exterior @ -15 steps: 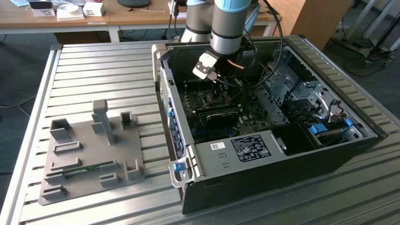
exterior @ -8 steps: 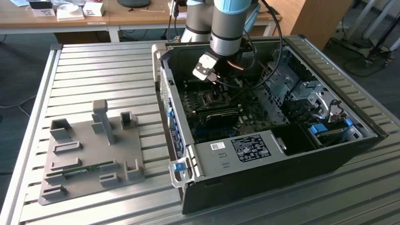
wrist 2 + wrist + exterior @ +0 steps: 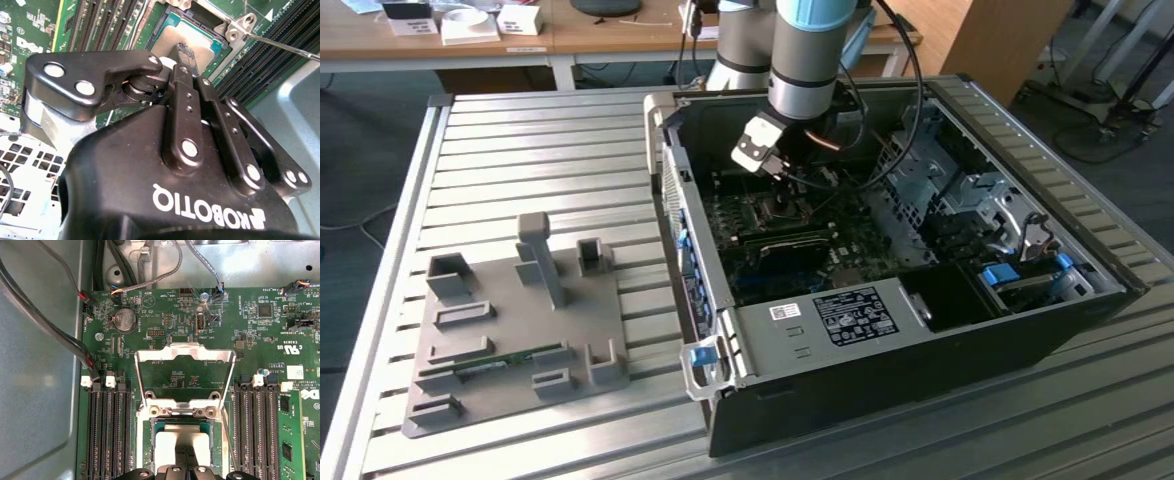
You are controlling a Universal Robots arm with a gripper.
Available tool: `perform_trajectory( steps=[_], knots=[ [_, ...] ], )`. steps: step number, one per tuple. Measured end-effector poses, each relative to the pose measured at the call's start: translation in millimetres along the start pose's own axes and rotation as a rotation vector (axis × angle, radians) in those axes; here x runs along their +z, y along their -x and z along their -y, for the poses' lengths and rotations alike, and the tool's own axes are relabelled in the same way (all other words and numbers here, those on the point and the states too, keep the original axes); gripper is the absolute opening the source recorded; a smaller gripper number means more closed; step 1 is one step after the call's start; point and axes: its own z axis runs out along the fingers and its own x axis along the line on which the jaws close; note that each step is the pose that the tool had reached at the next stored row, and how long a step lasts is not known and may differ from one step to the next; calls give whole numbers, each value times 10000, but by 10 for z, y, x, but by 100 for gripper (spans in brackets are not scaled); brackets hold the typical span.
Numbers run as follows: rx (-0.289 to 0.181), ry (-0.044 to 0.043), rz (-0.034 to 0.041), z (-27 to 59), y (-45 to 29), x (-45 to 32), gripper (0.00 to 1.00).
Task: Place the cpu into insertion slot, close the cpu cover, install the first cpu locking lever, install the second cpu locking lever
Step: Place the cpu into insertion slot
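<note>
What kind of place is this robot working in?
Probably a robotics lab or workshop: a robot arm reaches into an open computer case on a slatted metal workbench, with office desks behind.

Open computer case [image 3: 894, 375], grey fixture tray [image 3: 507, 330]

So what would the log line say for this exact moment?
gripper: shut, tips at cpu | cpu: lying flat on motherboard | cpu cover: open, hinged back, not closed
</note>
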Motion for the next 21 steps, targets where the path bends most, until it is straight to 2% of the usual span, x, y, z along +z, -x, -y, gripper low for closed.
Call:
perform_trajectory(
  steps=[17, 21],
  knots=[
    [1, 2, -2, 1, 0, 14, 11],
    [2, 13, -18, -2, -3, -2, 11]
  ],
)
